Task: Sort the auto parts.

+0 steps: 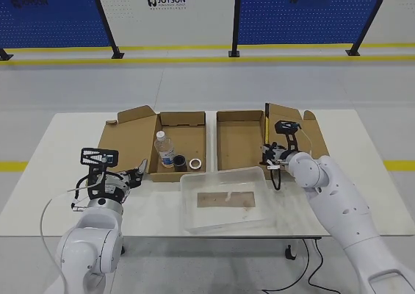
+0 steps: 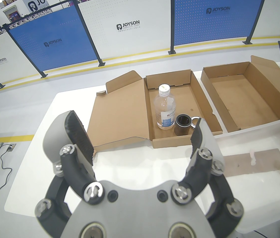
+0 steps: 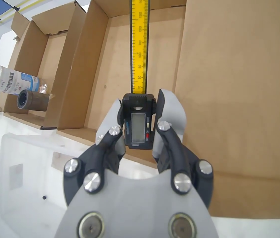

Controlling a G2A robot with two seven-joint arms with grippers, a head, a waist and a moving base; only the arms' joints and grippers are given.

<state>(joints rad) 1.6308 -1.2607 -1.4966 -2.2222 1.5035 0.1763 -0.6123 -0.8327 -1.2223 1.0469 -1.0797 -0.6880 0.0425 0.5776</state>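
Fingers (image 3: 172, 110) of the right gripper (image 3: 140, 105) are on both sides of the black display body of a digital caliper with a long yellow scale (image 3: 139, 38), and this claw is partly open and letting go of the tool. The caliper is hanging above the right-hand open brown cardboard box (image 1: 238, 140), over the line where the box's tray meets its folded-out lid. Its yellow beam is pointing toward the box's far wall, and its display body is sitting above the near wall.

The left gripper (image 2: 136, 120) is hovering over the white table (image 1: 60, 169), near the front of the left-hand open brown cardboard box (image 1: 183, 117) and beside the clear plastic bin (image 1: 225, 176). Its jaws are standing wide apart and are gripping nothing.

Inside the left box, a clear plastic bottle with a white cap (image 1: 164, 149) is standing upright. A short dark cylindrical sleeve (image 1: 180, 162) is standing just beside it, and a small pale ring (image 1: 195, 163) is lying next to the sleeve, all three near the front wall.

The bin is sitting in front of both boxes, with a flat brown rectangular sheet (image 1: 225, 199) lying on its floor.
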